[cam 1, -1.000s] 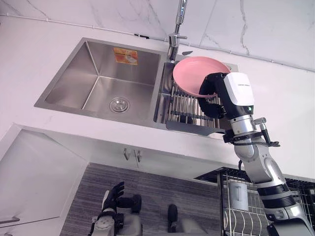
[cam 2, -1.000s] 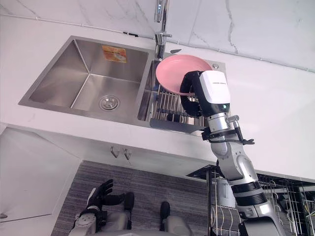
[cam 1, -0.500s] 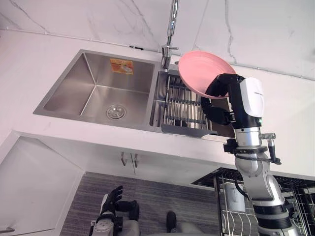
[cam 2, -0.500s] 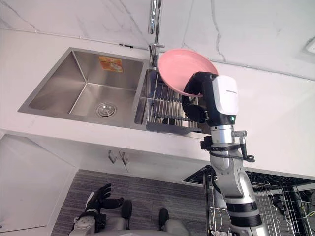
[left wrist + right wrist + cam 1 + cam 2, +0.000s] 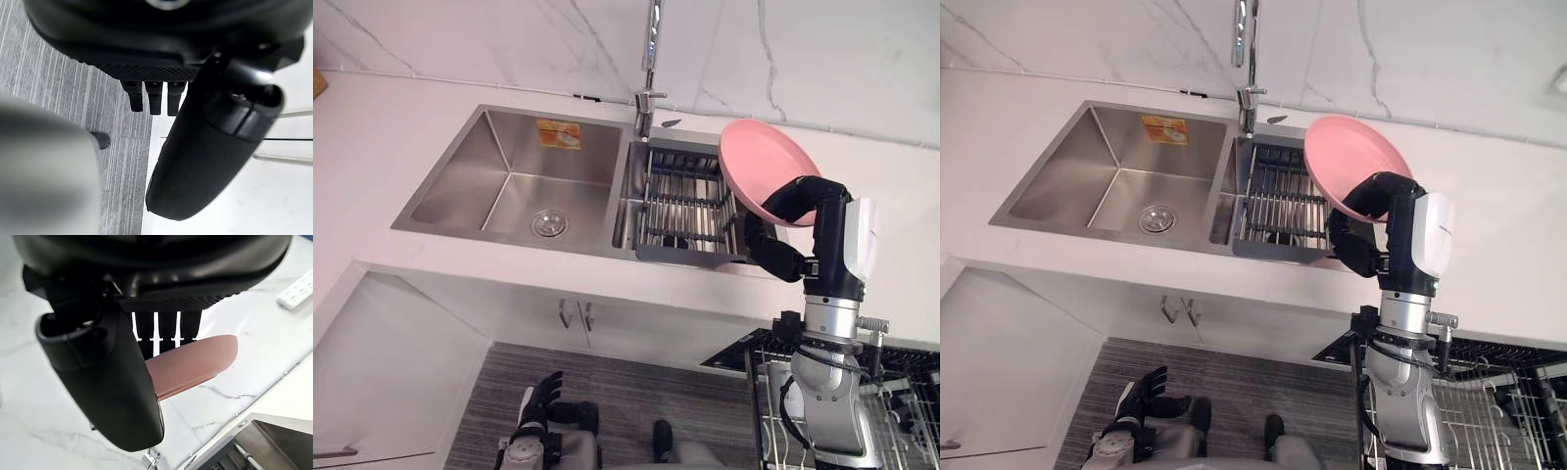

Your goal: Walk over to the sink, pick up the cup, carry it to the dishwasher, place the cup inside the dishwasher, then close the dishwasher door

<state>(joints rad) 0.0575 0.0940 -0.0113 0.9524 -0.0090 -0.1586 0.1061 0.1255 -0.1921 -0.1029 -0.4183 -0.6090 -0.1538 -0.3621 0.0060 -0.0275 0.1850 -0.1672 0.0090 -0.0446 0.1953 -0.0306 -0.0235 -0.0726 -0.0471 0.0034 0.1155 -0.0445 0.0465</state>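
A white cup shows in the dishwasher basket, partly hidden by my right arm; a pink plate (image 5: pixel 756 163) is in my right hand (image 5: pixel 790 199), whose fingers curl over its rim while the thumb sits beneath. The plate is held tilted in the air above the white counter, just right of the sink's wire rack (image 5: pixel 682 202). In the right wrist view the plate (image 5: pixel 197 362) sticks out between the fingers and the thumb (image 5: pixel 108 382). My left hand (image 5: pixel 540 396) hangs low over the grey floor with its fingers spread and nothing in it; in its own wrist view the thumb (image 5: pixel 205 156) stands apart from straight fingers.
The steel double sink (image 5: pixel 505 180) has a bare left basin with a drain and a tall faucet (image 5: pixel 651 49) behind the divider. A dishwasher's pulled-out wire basket (image 5: pixel 1494 416) lies at the lower right beside my right arm. White cabinet doors (image 5: pixel 401 372) stand below the counter.
My right hand has carried the pink plate to the right, off the sink rack and over the counter. The view has shifted a little. My left hand stays low.
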